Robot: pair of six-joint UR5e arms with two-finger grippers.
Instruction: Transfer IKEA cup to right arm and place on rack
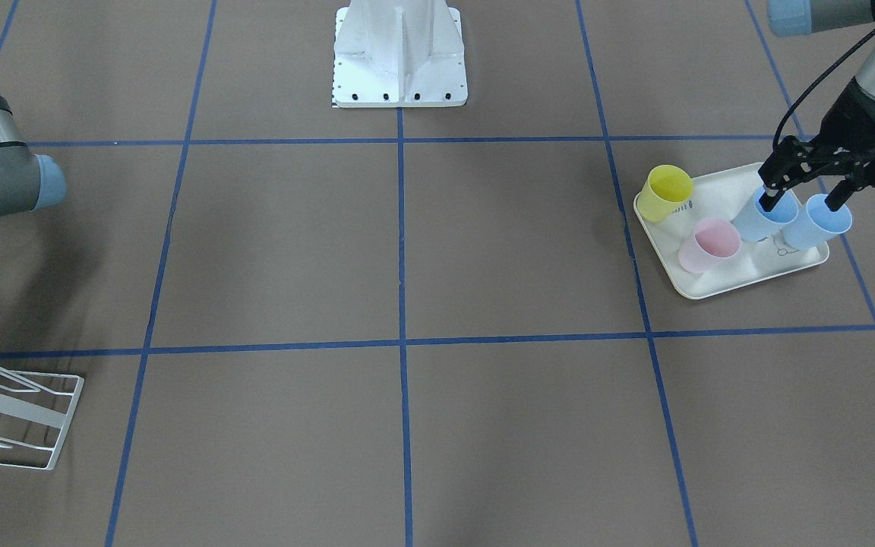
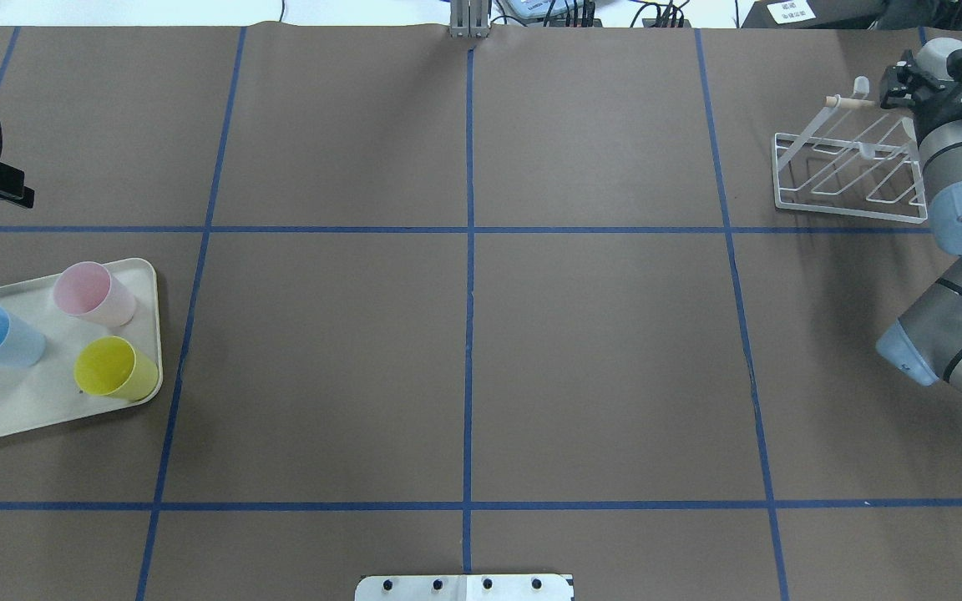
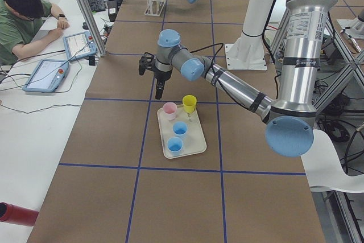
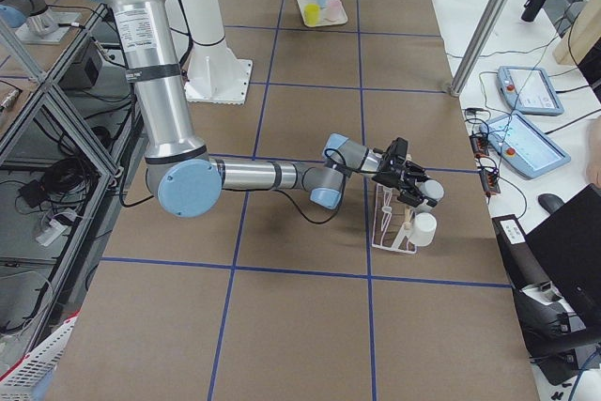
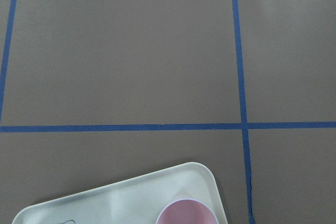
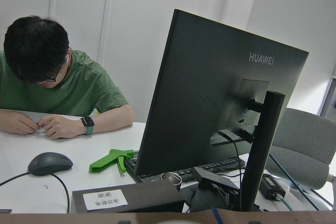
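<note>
Several IKEA cups stand on a cream tray (image 1: 718, 282): a yellow one (image 1: 668, 192), a pink one (image 1: 709, 245) and two blue ones (image 1: 766, 216). My left gripper (image 1: 802, 199) hangs open above the tray's far side with nothing between its fingers. Its wrist view shows only the tray corner (image 5: 131, 203) and the pink cup (image 5: 186, 214). The white wire rack (image 2: 848, 171) with its wooden dowel stands at the far right. My right gripper (image 2: 940, 79) hovers beside the rack's far end, and it is open.
The robot's white base (image 1: 399, 53) sits at the middle of the near edge. Blue tape lines cross the brown table. A person (image 3: 25, 18) sits at a side desk with tablets, beyond the table's far edge.
</note>
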